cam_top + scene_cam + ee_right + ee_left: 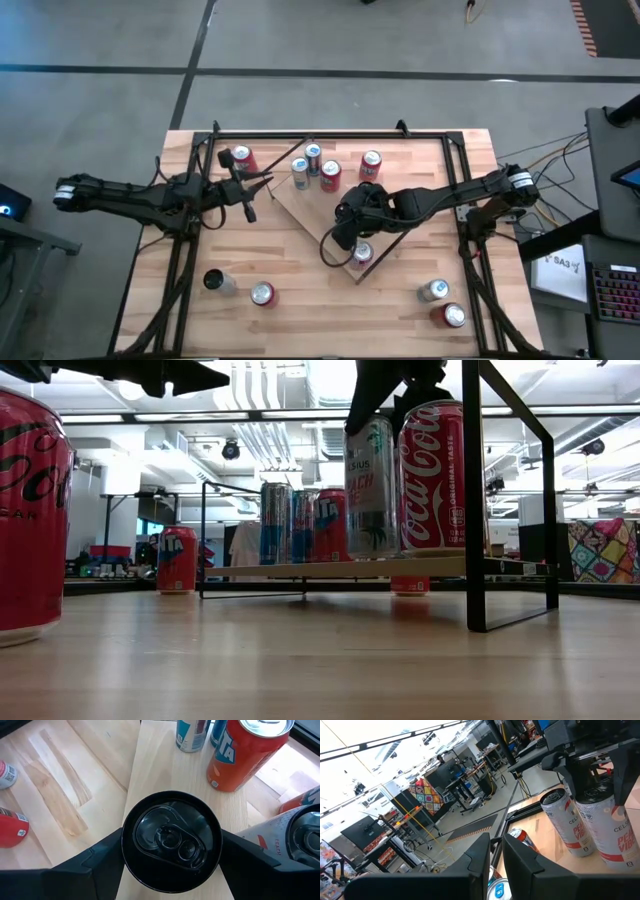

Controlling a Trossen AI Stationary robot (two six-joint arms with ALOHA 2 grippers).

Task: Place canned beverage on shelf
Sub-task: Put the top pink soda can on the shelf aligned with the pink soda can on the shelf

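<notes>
The shelf [300, 205] is a light-wood board raised a little above the tabletop, lying askew at mid-table. My right gripper [171, 870] stands over its near part, with a white Celsius can [171, 840] between the fingers; the gripper hides this can in the high view. A second Celsius can [565, 822] and a Coca-Cola can [440, 475] stand right beside it on the shelf. Several more cans [315, 168] stand on the shelf's far part. My left gripper [262, 181] hovers shut and empty at the left, near a red can [242, 158]. My right gripper has the Celsius can's upper wall, just below the dark top rim [127, 845], between its two fingers [100, 857], one on each side. The fingers slant down from the table's right. The can stands upright with its base on the shelf [372, 556].
Loose cans stand on the tabletop near the front: a red one [262, 293], a dark one [218, 283], and two at the right [440, 302]. A black tube frame [475, 490] rises around the work area, and one red can [30, 520] stands close to the low camera.
</notes>
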